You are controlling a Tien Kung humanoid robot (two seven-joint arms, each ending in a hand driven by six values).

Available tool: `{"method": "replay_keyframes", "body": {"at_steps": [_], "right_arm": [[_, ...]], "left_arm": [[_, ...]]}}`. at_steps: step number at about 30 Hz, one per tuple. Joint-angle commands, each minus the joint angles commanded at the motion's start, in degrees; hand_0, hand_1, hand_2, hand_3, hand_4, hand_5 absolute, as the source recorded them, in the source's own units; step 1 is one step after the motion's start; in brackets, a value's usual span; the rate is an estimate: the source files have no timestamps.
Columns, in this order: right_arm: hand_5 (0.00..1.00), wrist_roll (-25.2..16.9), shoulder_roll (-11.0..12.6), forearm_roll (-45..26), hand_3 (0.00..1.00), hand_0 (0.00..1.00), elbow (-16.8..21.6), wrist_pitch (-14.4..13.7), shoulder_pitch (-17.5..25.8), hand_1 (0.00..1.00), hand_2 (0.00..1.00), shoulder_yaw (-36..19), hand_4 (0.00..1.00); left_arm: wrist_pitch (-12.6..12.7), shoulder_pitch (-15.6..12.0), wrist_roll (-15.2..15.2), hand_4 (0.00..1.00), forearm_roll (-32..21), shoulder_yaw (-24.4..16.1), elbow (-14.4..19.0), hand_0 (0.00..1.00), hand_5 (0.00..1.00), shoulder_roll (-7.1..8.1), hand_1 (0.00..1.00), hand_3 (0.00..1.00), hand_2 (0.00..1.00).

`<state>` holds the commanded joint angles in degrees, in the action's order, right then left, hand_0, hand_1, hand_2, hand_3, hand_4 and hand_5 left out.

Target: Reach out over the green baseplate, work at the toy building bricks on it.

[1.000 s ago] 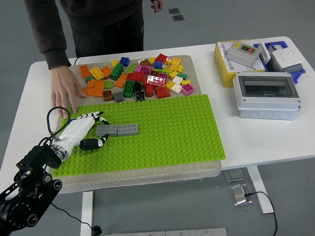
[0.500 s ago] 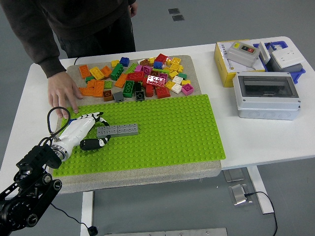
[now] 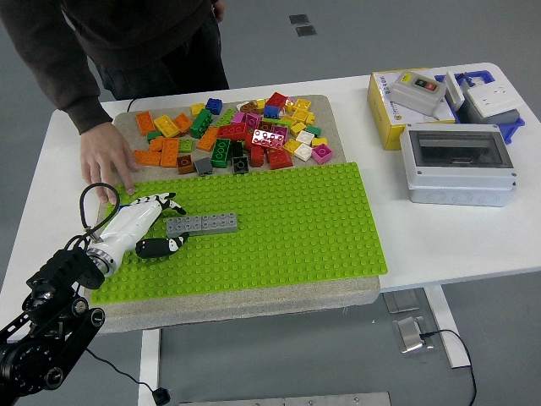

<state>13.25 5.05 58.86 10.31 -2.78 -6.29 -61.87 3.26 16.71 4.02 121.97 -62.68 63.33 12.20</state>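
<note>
A row of grey bricks [image 3: 203,223] is pressed onto the green baseplate [image 3: 296,228] near its left side. My left hand [image 3: 176,223], white with black fingertips, lies on the plate at the row's left end. Its fingers [image 3: 167,202] are spread on the far side and its thumb [image 3: 162,246] on the near side. It does not grip the bricks. A person's hand [image 3: 106,161] rests flat on the mat just beyond the plate's far left corner.
A heap of loose coloured bricks [image 3: 241,135] lies on the grey mat beyond the plate. At the right stand a yellow box with a switch [image 3: 406,101], a grey enclosure with a clear lid [image 3: 458,163] and a blue tray [image 3: 490,93].
The person has leaned further left over the table and the resting hand has slid slightly left. My left hand and the grey bricks have barely moved.
</note>
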Motion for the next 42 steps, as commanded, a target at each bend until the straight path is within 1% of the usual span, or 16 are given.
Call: {"method": "replay_keyframes", "body": {"at_steps": [3, 5, 8, 12, 15, 19, 21, 22, 24, 26, 27, 28, 33, 34, 37, 42], "right_arm": [[0.812, 0.0, 0.0, 0.0, 0.581, 0.646, 0.0, 0.0, 0.0, 0.637, 0.665, 0.0, 0.365], [0.81, 0.0, 0.0, 0.0, 0.581, 0.646, 0.0, 0.0, 0.0, 0.638, 0.664, -0.1, 0.365], [0.81, 0.0, 0.1, -0.1, 0.581, 0.646, 0.0, 0.0, -0.1, 0.638, 0.664, 0.0, 0.365], [0.804, -0.1, 0.2, -0.2, 0.581, 0.646, 0.0, 0.0, -0.1, 0.638, 0.664, 0.0, 0.366], [0.804, -0.1, 0.2, -0.1, 0.581, 0.646, 0.0, 0.1, 0.0, 0.638, 0.664, -0.2, 0.366], [0.804, 0.0, 0.2, 0.2, 0.58, 0.645, 0.0, 0.1, 0.0, 0.637, 0.664, -0.5, 0.365], [0.804, 0.0, 0.2, 0.4, 0.58, 0.645, 0.0, 0.0, 0.0, 0.637, 0.664, -0.6, 0.365], [0.801, 0.0, 0.2, 0.4, 0.581, 0.646, 0.0, 0.0, 0.0, 0.637, 0.664, -0.7, 0.364], [0.801, 0.0, 0.3, 0.2, 0.581, 0.646, 0.0, 0.0, 0.1, 0.637, 0.664, -0.8, 0.364], [0.801, 0.0, 0.3, 0.2, 0.581, 0.646, 0.0, 0.0, 0.1, 0.637, 0.664, -0.9, 0.364], [0.801, 0.0, 0.3, 0.3, 0.581, 0.646, 0.0, 0.0, 0.1, 0.637, 0.664, -0.9, 0.364], [0.799, 0.0, 0.3, 0.4, 0.58, 0.646, 0.0, 0.0, 0.1, 0.638, 0.664, -1.0, 0.363], [0.799, 0.0, 0.3, 0.5, 0.58, 0.646, 0.0, -0.1, 0.1, 0.638, 0.664, -1.2, 0.363], [0.798, 0.0, 0.3, 0.5, 0.58, 0.646, 0.0, -0.1, 0.1, 0.639, 0.663, -1.2, 0.362], [0.798, 0.0, 0.3, 0.4, 0.58, 0.646, 0.0, -0.1, 0.1, 0.639, 0.663, -1.2, 0.362], [0.797, -0.1, 0.3, 0.2, 0.58, 0.646, 0.0, -0.1, 0.0, 0.638, 0.663, -1.1, 0.361]], "left_arm": [[-0.3, 0.0, -0.1, 0.687, 0.0, 0.1, 0.2, 0.997, 0.331, 0.16, 0.993, 0.717, 0.977], [-0.6, 0.0, -0.3, 0.708, 0.1, 0.2, 0.5, 0.997, 0.35, 0.33, 0.993, 0.723, 0.977], [-1.6, 0.0, -0.9, 0.708, 0.0, 0.6, 1.5, 0.997, 0.35, 1.0, 0.993, 0.723, 0.977], [-2.8, -0.2, -1.8, 0.718, -0.5, 1.1, 3.5, 0.998, 0.358, 2.43, 0.994, 0.726, 0.976], [-3.3, -0.3, -2.1, 0.718, -1.1, 1.5, 5.2, 0.998, 0.358, 3.72, 0.994, 0.726, 0.976], [-3.3, -0.4, -2.2, 0.721, -1.3, 1.2, 6.8, 0.998, 0.359, 4.59, 0.994, 0.735, 0.974], [-3.3, -1.2, -2.4, 0.721, -1.4, 0.7, 8.9, 0.998, 0.359, 5.22, 0.994, 0.735, 0.974], [-3.3, -1.7, -2.5, 0.738, -1.6, 0.4, 10.2, 0.998, 0.406, 5.66, 0.993, 0.695, 0.969], [-3.2, -2.5, -2.6, 0.738, -1.6, 0.0, 12.2, 0.998, 0.406, 6.27, 0.993, 0.695, 0.969], [-3.0, -2.9, -2.5, 0.738, -1.4, -0.1, 13.4, 0.998, 0.406, 6.66, 0.993, 0.695, 0.969], [-2.8, -3.0, -2.4, 0.738, -1.2, -0.1, 13.7, 0.998, 0.406, 6.75, 0.993, 0.695, 0.969], [-2.5, -3.0, -2.3, 0.76, -0.9, -0.1, 13.9, 0.998, 0.594, 6.75, 0.996, 0.617, 0.979], [-1.3, -3.1, -1.8, 0.76, 0.4, 0.4, 14.3, 0.998, 0.594, 6.5, 0.996, 0.617, 0.979], [-1.1, -3.1, -1.8, 0.756, 0.7, 0.6, 14.4, 0.998, 0.62, 6.51, 0.995, 0.612, 0.978], [0.0, -3.1, -2.2, 0.756, 2.7, 1.5, 14.4, 0.998, 0.62, 6.58, 0.995, 0.612, 0.978], [0.9, -2.7, -2.4, 0.747, 3.7, 3.6, 13.3, 0.998, 0.64, 6.57, 0.994, 0.608, 0.974]]}}
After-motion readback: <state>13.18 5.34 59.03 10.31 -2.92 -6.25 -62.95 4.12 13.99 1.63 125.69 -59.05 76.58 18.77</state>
